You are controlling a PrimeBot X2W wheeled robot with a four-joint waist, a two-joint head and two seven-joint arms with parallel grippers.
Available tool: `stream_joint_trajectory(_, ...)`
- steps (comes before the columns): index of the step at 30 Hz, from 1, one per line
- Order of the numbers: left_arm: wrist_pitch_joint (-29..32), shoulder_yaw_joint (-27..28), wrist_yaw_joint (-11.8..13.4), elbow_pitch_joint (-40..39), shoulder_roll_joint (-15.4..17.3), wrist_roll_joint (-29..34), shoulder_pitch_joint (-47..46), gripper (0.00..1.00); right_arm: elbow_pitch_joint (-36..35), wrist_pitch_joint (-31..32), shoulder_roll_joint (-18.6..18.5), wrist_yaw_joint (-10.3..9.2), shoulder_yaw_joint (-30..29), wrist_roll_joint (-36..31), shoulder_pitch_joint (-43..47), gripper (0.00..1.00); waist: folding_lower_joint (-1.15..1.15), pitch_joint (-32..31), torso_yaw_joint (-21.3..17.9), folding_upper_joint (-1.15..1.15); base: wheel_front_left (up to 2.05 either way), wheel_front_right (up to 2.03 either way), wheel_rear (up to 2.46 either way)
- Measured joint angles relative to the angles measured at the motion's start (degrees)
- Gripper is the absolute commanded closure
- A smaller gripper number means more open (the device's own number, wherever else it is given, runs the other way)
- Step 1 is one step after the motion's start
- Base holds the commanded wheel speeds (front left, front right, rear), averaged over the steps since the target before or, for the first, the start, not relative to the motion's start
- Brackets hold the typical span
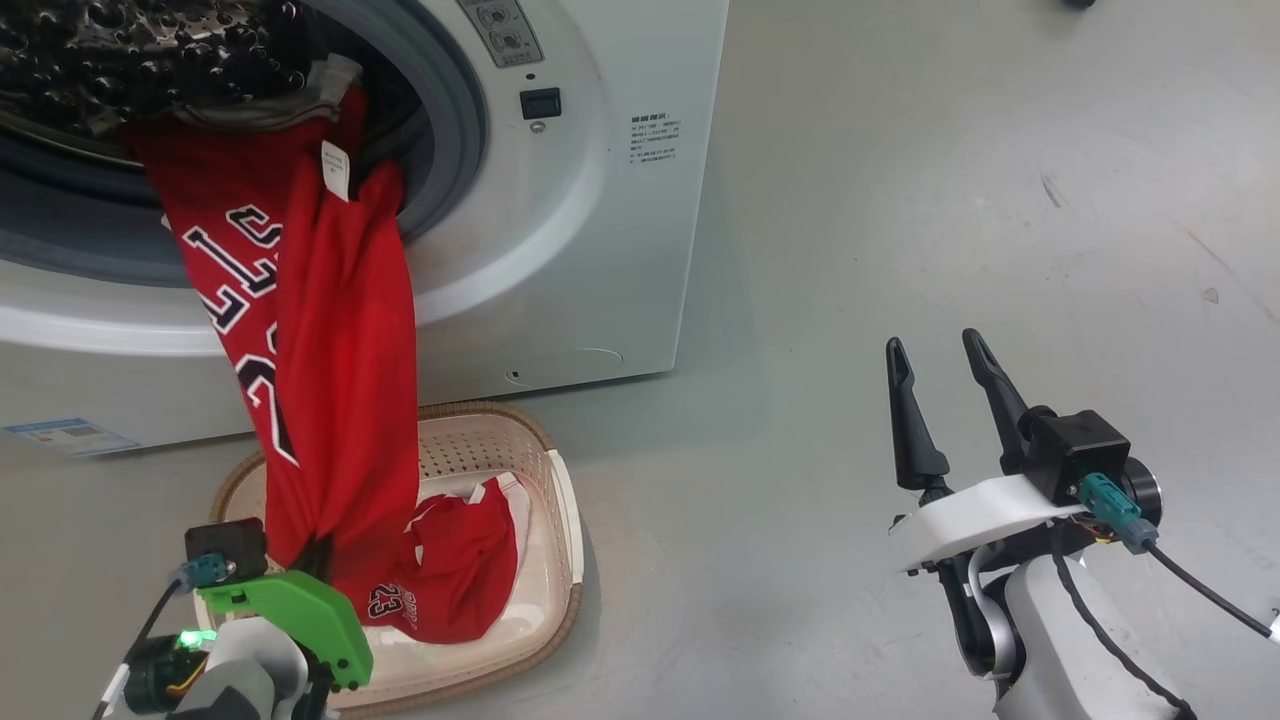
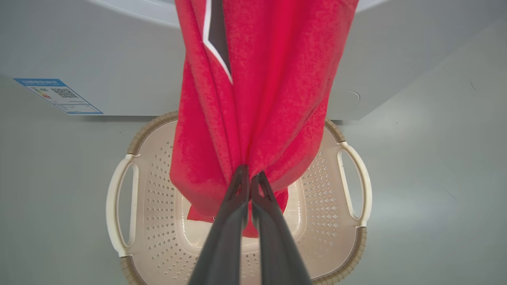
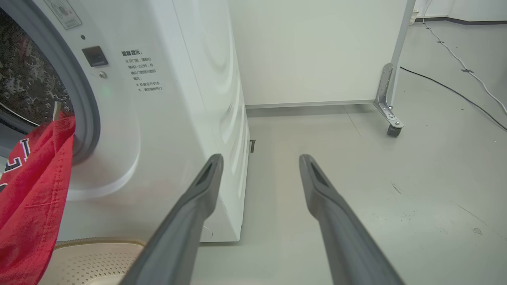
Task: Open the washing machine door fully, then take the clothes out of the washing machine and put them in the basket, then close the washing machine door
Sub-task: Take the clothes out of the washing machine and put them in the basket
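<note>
1. The left gripper [image 2: 249, 177] pinches the low end of a red jersey [image 1: 340, 380], fingers pressed together.
2. The jersey hangs from the washing machine [image 1: 600, 220] drum mouth over the basket [image 1: 568, 500].
3. A second jersey [image 1: 460, 570] lies in the basket.
4. The right gripper [image 1: 935, 345] stands spread, empty, above the floor [image 1: 900, 200].

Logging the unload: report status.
Left gripper shut on hanging jersey, top end in washing machine, low end over basket. Right gripper open, empty. Second jersey in basket.

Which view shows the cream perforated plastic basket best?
Left wrist view: the cream perforated basket shows both handles and its floor from above. Head view: partly behind red jerseys. Right wrist view: one corner.
</note>
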Motion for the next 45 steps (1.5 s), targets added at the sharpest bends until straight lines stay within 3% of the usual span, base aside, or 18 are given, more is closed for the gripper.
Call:
stream_joint_trajectory(17,2.4,-3.5,0.0,1.4,-0.5,-1.5,3.1,1.00,0.3,0.0,0.0,0.51,-0.2,-0.5,0.0,0.00,0.00,0.8,0.4,0.00,0.00,0.00,0.00)
stream_joint_trajectory(29,1.7,-3.9,0.0,0.3,-0.5,-2.5,-0.2,1.00,-0.6,0.0,0.0,0.52,0.0,-2.2,-0.4,0.00,0.00,4.7,-0.5,0.00,0.00,0.00,0.00)
stream_joint_trajectory(30,1.7,-3.7,0.0,0.3,-0.4,-2.5,-1.0,0.84,-0.7,0.0,0.0,0.52,0.0,-2.2,-0.5,0.00,0.00,5.1,-0.6,0.00,0.00,0.00,0.00)
stream_joint_trajectory(32,1.4,-3.2,0.0,0.2,-0.1,-2.5,-2.3,0.00,-1.0,0.0,0.0,0.52,0.0,-2.5,-1.0,0.00,0.00,6.0,-1.0,0.00,0.00,0.00,0.00)
stream_joint_trajectory(45,0.3,-1.4,0.0,2.0,1.5,-4.1,-6.5,0.00,-2.2,0.0,0.0,0.48,-0.4,-2.5,-2.6,0.00,0.00,10.2,-3.5,0.00,0.00,0.00,0.00)
